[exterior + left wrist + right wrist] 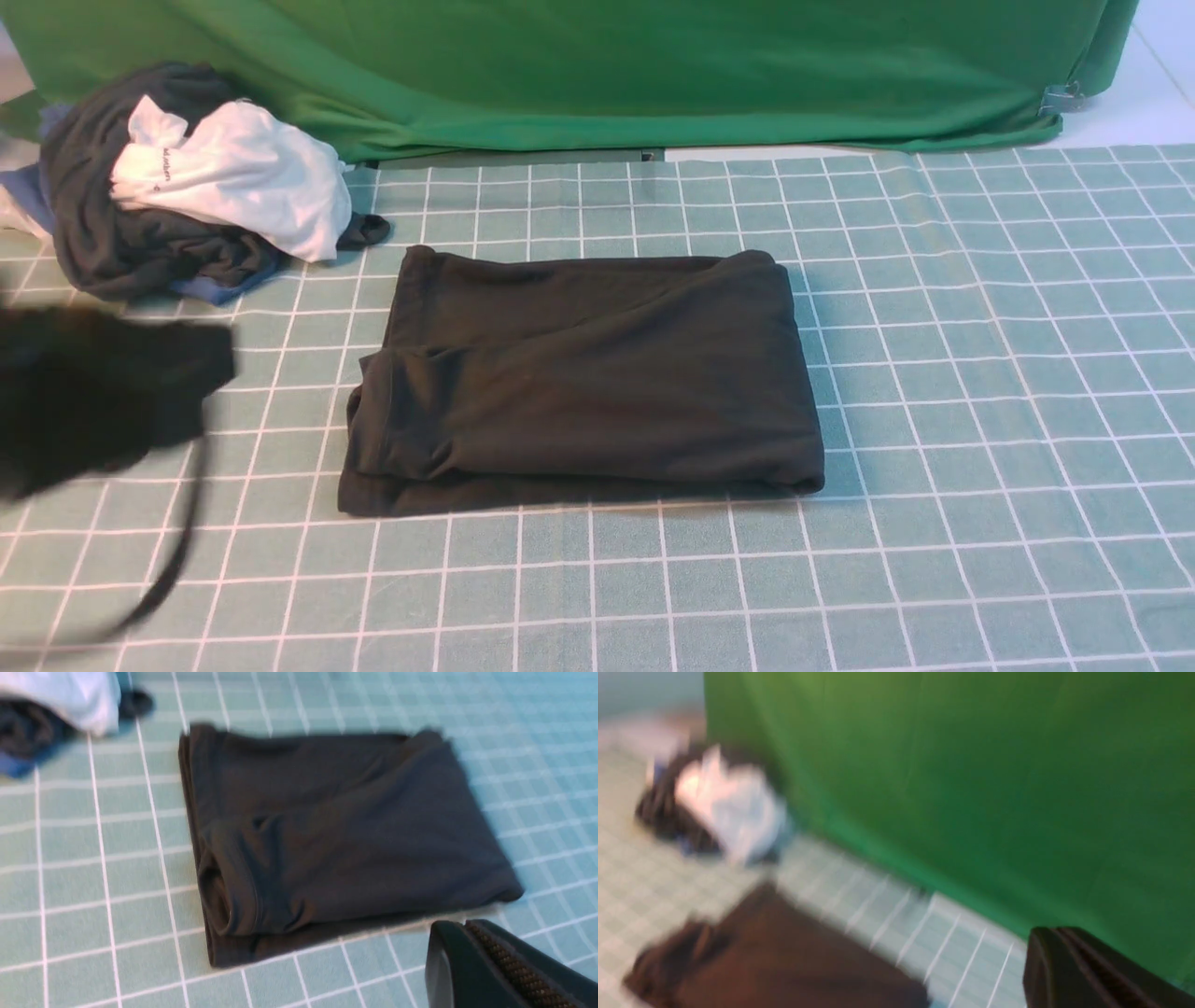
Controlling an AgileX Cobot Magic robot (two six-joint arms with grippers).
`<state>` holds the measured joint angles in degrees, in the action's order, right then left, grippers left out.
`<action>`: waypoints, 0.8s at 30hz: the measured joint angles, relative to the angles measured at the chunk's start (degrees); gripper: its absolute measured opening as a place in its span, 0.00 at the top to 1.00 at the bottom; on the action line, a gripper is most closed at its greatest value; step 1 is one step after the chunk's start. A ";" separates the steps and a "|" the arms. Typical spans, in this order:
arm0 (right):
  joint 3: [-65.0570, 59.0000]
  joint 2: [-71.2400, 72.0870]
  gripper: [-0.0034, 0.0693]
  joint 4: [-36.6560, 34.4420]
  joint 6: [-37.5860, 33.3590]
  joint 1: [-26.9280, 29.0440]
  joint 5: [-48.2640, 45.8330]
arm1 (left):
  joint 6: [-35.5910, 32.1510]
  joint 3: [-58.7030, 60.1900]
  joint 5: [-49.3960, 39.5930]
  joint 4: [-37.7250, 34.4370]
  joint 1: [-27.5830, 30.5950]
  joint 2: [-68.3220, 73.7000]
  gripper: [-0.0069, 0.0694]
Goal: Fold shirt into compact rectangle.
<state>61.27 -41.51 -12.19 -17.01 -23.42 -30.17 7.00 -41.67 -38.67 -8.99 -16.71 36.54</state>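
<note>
- The shirt [583, 378] lies folded into a rectangle mid-table, near the clothes heap [187, 187]; folding looks complete.
- Left gripper [467, 933] and right gripper [1057, 940], jaws closed and empty, hang clear.

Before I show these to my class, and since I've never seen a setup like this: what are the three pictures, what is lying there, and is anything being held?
This is a two-armed robot, and each arm ends in fingers for grasping. The wide picture comes from a camera between the arms, looking forward. The other two come from cameras on the left and right wrists.

On the checked green tablecloth lies a black shirt, already folded into a rough rectangle. At the back left sits a heap of dark, white and blue clothes, and a big green cloth hangs behind.

The blurred dark shape at the left edge of the wide picture is the left arm. The left fingers and right fingers are both shut and hold nothing.
</note>
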 joint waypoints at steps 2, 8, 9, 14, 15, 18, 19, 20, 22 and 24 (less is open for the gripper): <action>-7.16 7.56 0.95 0.09 -0.04 0.00 5.66 | 0.00 4.01 2.20 0.00 0.00 -5.55 0.89; -25.66 27.15 0.95 0.21 0.10 0.00 17.40 | -0.06 13.01 6.56 0.07 0.00 -17.91 0.89; -27.47 29.48 0.95 0.27 0.10 0.00 18.98 | -0.06 13.86 6.92 0.11 0.00 -18.80 0.89; -33.30 39.69 0.93 0.33 0.16 0.00 26.38 | -0.13 16.18 8.32 0.13 0.00 -20.51 0.89; -33.45 40.63 0.91 0.33 0.16 0.00 26.91 | -0.13 16.22 8.42 0.13 0.00 -20.51 0.89; -33.53 41.77 0.87 0.39 0.16 0.00 28.82 | -0.13 16.24 9.08 0.17 0.00 -20.51 0.89; -33.53 41.77 0.86 0.39 0.16 0.00 29.01 | -0.13 16.24 9.08 0.17 0.00 -20.51 0.89; -33.53 41.77 0.85 0.39 0.16 0.00 29.08 | -0.13 16.24 9.08 0.17 0.00 -20.51 0.89; -33.53 41.77 0.83 0.39 0.16 0.00 29.08 | -0.13 16.24 9.22 0.17 0.00 -20.51 0.89; -33.53 41.77 0.83 0.39 0.16 0.00 29.08 | -0.13 16.24 9.22 0.17 0.00 -20.51 0.89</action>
<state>27.75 0.26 -11.80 -16.85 -23.42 -1.09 6.87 -25.43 -29.45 -8.82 -16.71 16.02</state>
